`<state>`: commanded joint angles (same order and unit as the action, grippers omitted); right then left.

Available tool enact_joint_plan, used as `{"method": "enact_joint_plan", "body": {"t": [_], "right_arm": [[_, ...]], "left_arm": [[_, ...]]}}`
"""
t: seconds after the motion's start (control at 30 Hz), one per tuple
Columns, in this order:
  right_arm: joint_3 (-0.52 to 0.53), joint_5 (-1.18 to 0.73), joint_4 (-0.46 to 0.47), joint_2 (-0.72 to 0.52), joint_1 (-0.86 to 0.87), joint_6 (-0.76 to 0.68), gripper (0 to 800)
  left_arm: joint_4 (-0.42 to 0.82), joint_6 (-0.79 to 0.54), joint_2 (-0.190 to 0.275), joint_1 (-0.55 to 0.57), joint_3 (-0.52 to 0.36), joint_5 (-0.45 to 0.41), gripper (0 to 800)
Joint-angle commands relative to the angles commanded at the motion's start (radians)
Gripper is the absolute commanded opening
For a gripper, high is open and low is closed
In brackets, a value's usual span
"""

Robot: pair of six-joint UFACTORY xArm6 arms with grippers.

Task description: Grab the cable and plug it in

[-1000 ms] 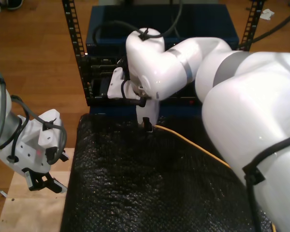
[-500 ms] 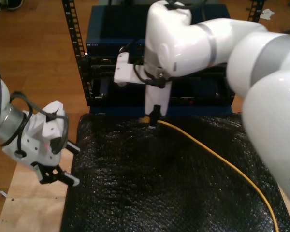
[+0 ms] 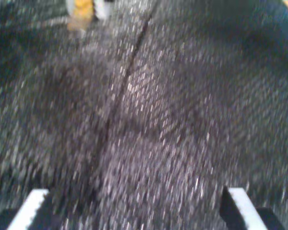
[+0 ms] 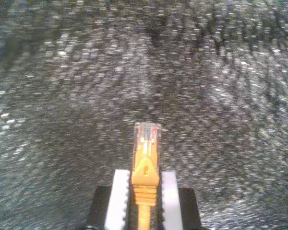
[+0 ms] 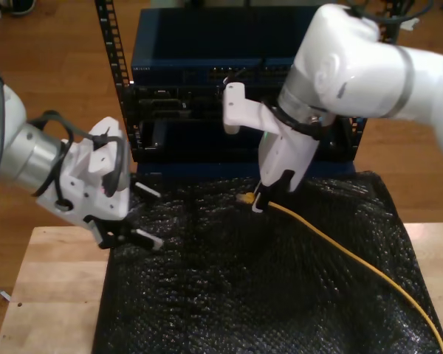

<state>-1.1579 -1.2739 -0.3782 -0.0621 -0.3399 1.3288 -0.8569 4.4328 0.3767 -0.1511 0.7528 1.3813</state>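
The yellow-orange cable (image 5: 332,240) trails across the black bubbly mat (image 5: 229,295) toward the exterior view's lower right. Its clear plug (image 4: 146,141) sticks out past the white pads (image 4: 119,191) of my second gripper (image 4: 144,177), which is shut on the yellow boot just behind it. In the exterior view my second gripper (image 5: 260,199) holds the plug (image 5: 245,198) a little above the mat's far edge, in front of the rack. My first gripper (image 5: 149,217) hangs open over the mat's edge at the exterior view's left. Its wide-apart fingertips (image 3: 38,203) frame the mat, with the plug (image 3: 81,9) blurred far ahead.
A dark blue network unit (image 5: 207,66) sits in a black rack (image 5: 114,66) beyond the mat, with ports along its front. Bare wooden table (image 5: 52,295) shows at the exterior view's lower left. Wood floor lies behind the rack.
My second arm has swung toward the exterior view's right and risen, carrying the plug with it. My first arm has moved up and in to the mat's edge, its gripper still open.
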Motion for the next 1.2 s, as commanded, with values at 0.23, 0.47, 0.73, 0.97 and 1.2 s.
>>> {"method": "enact_joint_plan", "body": {"t": [0.23, 0.47, 0.73, 0.97, 1.2], "right_arm": [[0.068, -0.026, -0.083, -0.098, 0.066, 0.060, 6], [0.071, -0.069, -0.115, -0.123, 0.083, 0.091, 10], [0.071, -0.092, -0.120, -0.160, 0.092, 0.091, 16], [0.069, -0.103, -0.141, -0.175, 0.095, 0.092, 17], [0.068, -0.124, -0.163, -0.178, 0.092, 0.092, 17]], "left_arm": [[-0.089, 0.011, -0.005, 0.038, 0.031, -0.002, 800], [-0.146, 0.029, -0.012, 0.097, 0.037, -0.003, 800], [-0.213, 0.028, -0.020, 0.129, 0.043, -0.006, 800], [-0.216, 0.025, -0.025, 0.127, 0.041, 0.002, 800], [-0.216, 0.025, -0.025, 0.127, 0.041, 0.035, 798]]}}
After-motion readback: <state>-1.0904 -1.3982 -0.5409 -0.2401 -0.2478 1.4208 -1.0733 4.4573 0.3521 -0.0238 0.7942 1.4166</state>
